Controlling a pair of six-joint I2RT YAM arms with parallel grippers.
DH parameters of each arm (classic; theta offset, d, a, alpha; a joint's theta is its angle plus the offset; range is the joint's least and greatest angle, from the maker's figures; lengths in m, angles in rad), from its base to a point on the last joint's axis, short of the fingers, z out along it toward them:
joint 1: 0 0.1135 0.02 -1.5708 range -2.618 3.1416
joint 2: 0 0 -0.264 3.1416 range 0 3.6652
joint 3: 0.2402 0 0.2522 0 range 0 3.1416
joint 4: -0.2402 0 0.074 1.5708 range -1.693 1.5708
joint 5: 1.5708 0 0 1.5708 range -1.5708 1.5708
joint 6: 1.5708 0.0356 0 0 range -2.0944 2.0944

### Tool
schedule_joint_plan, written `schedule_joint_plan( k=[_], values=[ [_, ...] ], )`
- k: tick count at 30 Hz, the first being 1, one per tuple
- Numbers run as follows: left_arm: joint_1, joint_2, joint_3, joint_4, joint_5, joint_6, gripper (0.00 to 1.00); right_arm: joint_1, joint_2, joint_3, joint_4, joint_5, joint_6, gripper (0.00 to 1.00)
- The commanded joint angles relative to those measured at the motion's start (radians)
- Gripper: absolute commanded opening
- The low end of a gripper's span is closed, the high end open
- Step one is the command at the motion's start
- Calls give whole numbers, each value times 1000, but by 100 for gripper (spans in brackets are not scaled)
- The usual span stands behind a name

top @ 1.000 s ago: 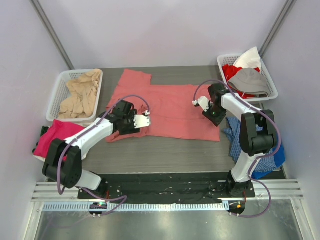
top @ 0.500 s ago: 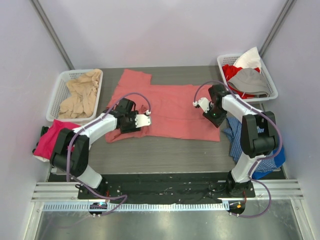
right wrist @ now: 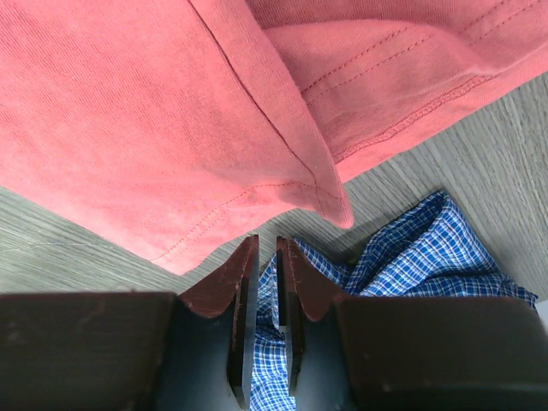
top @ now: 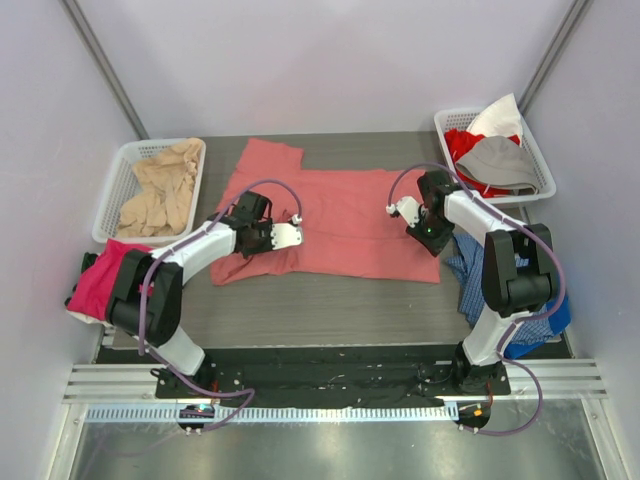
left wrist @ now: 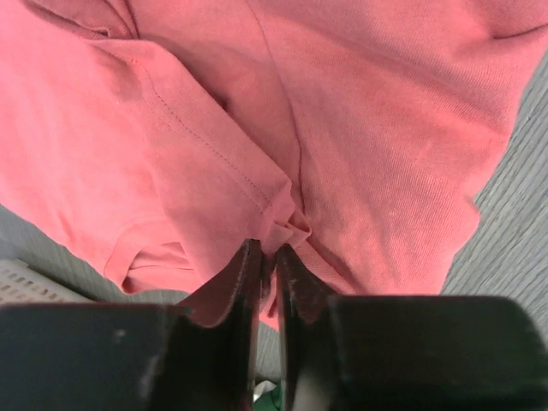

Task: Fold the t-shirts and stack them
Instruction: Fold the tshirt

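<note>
a: which step? where's the red shirt [top: 340, 220]?

b: taking hold for a fold. left gripper [left wrist: 267, 250] pinches a ridge of it at its tips. right gripper [right wrist: 267, 244] stands narrow, hem at its tips, hold unclear.

a: next?

b: probably move the left gripper toward the back while the right stays still.

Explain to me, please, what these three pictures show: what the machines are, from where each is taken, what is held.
These are two robot arms bolted at the near edge of a table. The wide picture comes from a fixed camera above and behind them; each close picture comes from a camera on one wrist, with its two black fingers in view. A salmon-red t-shirt lies spread on the table. The left gripper is closed on a fold of it. The right gripper is nearly closed at the shirt's opposite edge; whether it pinches the cloth, I cannot tell. A blue checked cloth lies beside that edge. The left basket holds beige cloth; the right basket holds red and grey clothes.
</note>
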Motion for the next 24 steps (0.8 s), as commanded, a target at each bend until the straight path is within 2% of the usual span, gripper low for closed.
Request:
schedule_joint_plan(
  k=[1,2,10,15,24],
  values=[
    [8,11,24,22,15,4,11,-3,-53,7,4,-9,9,21],
    [10,16,26,24,10,1,0,-1,-53,7,3,-9,9,21],
    [92,36,131,79,16,-63,0,-3,-50,4,3,-13,14,21],
    [135,117,228,87,-14,-78,0,-1,-53,6,3,-13,15,21],
    [172,231,256,176,-99,-55,0,-1,-56,-3,4,-15,17,21]
  ],
)
